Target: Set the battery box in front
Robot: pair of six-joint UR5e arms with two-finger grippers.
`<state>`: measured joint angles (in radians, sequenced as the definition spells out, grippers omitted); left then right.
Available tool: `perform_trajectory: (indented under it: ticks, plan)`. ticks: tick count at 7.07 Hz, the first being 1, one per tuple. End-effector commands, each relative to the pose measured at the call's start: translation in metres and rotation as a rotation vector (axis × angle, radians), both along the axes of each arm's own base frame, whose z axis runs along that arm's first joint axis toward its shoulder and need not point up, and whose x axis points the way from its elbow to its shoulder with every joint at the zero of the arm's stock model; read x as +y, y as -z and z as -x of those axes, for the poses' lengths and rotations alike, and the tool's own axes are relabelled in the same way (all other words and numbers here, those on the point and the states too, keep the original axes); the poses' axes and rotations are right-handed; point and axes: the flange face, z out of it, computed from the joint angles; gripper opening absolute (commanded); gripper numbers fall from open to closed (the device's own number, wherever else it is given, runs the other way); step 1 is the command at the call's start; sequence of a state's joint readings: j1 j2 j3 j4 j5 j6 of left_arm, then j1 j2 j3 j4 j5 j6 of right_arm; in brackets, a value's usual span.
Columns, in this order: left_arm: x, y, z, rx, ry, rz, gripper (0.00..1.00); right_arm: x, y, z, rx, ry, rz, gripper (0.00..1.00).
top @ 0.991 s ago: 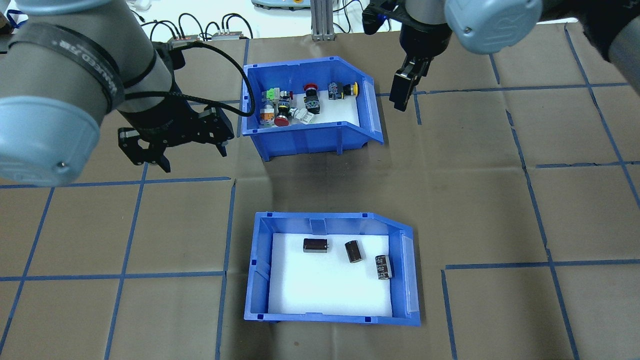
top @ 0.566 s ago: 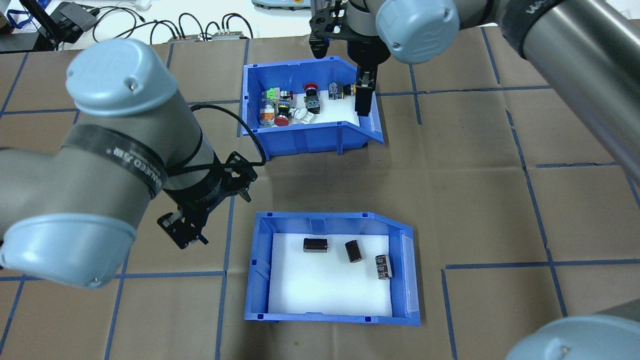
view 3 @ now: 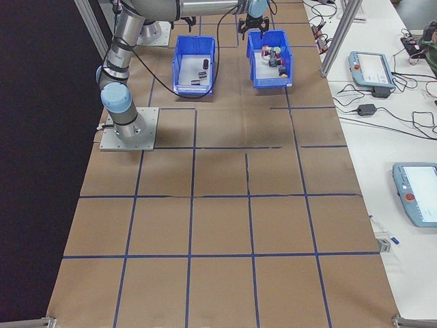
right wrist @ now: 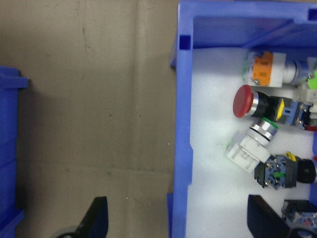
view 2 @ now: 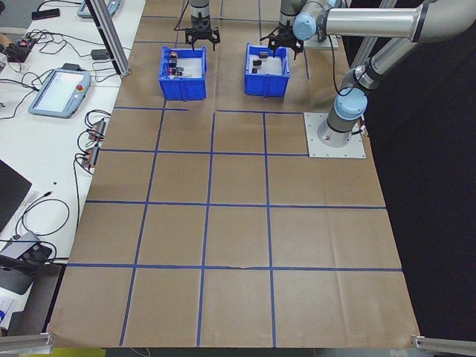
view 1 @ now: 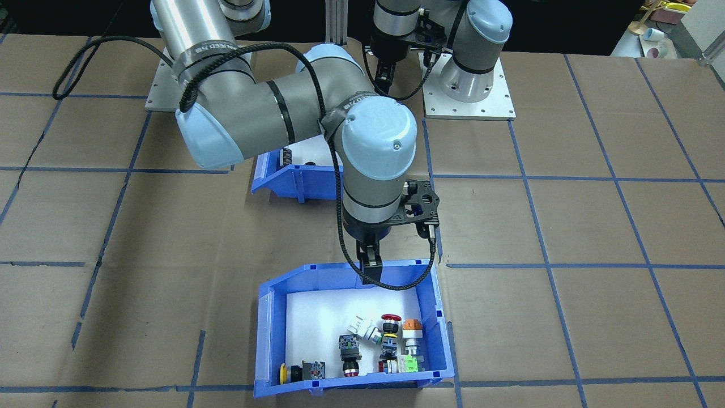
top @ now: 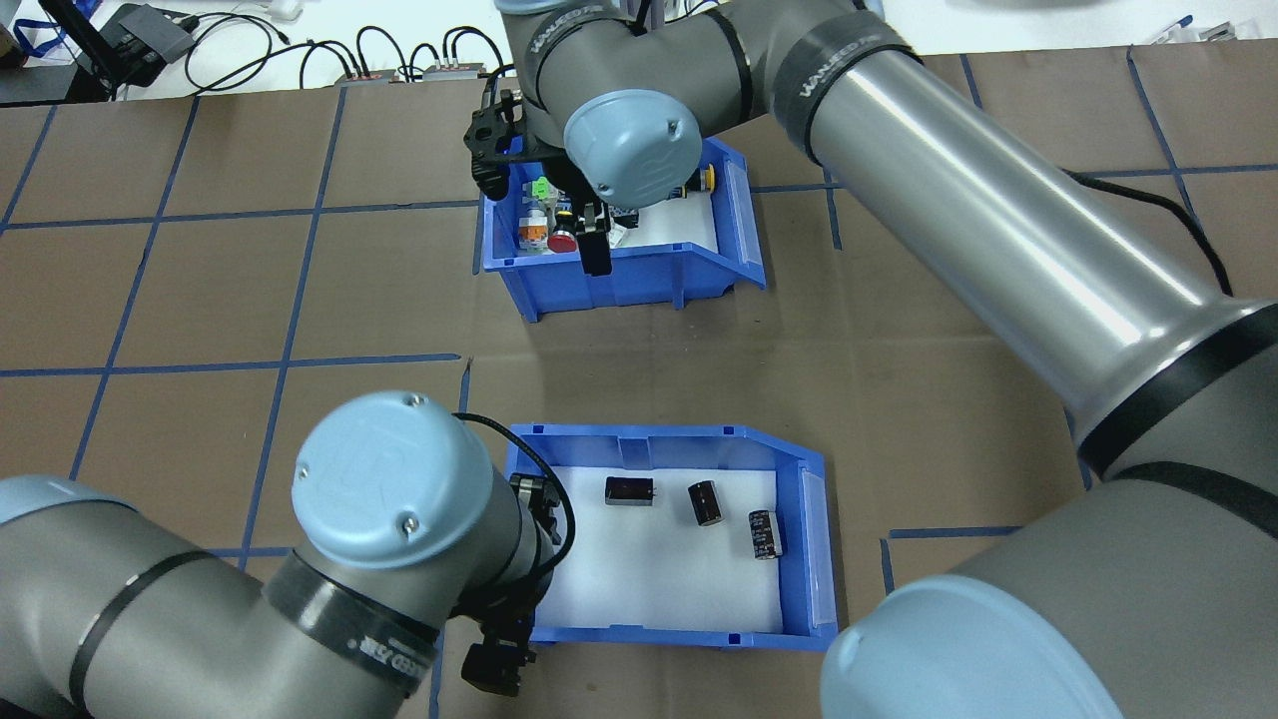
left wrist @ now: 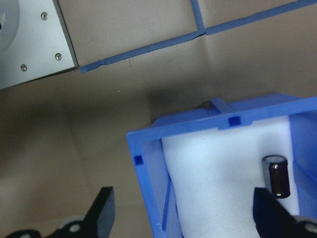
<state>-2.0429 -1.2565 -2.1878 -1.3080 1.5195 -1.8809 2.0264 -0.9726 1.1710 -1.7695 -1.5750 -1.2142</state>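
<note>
- Front-facing view: the right gripper [view 1: 371,272] hangs fingers-down over the 12 o'clock wall of the switch bin [view 1: 266,328]; the jaw gap can't be judged here. The battery box [view 1: 283,184] peeks out behind the right arm, toward 12 o'clock from the switch bin.
- Overhead view: the battery box [top: 814,539] sits at 6 o'clock of the switch bin [top: 739,250], well apart from it, three batteries [top: 707,502] lying on its white liner. The left gripper [top: 496,659] is at the box's 7 o'clock corner, mostly hidden under its own arm. The right gripper [top: 596,245] is over the switch bin's 6 o'clock wall.
- Left wrist view: fingers [left wrist: 101,213] spread wide, released, straddling the corner wall of the battery box [left wrist: 148,163]; one battery [left wrist: 278,176] at 3 o'clock.
- Right wrist view: fingers [right wrist: 96,215] spread wide, gripping nothing, straddling the wall of the switch bin [right wrist: 181,148]; a red button [right wrist: 245,101] lies inside.
</note>
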Motion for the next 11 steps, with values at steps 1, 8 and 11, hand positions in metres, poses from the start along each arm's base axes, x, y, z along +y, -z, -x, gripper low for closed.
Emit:
perform_trajectory:
  ticks: [1,8,11]
  plan:
    - [0.026,0.020,0.020,0.071,-0.120,-0.029,0.98,0.007,0.035,-0.014,0.025,-0.019,-0.044,1.00]
    - [0.042,0.083,0.034,0.147,-0.217,0.039,0.97,-0.019,0.062,-0.011,0.067,-0.008,0.045,0.27]
    - [0.044,0.102,0.035,0.130,-0.203,0.026,0.46,-0.020,0.045,-0.009,0.055,-0.005,0.070,0.05]
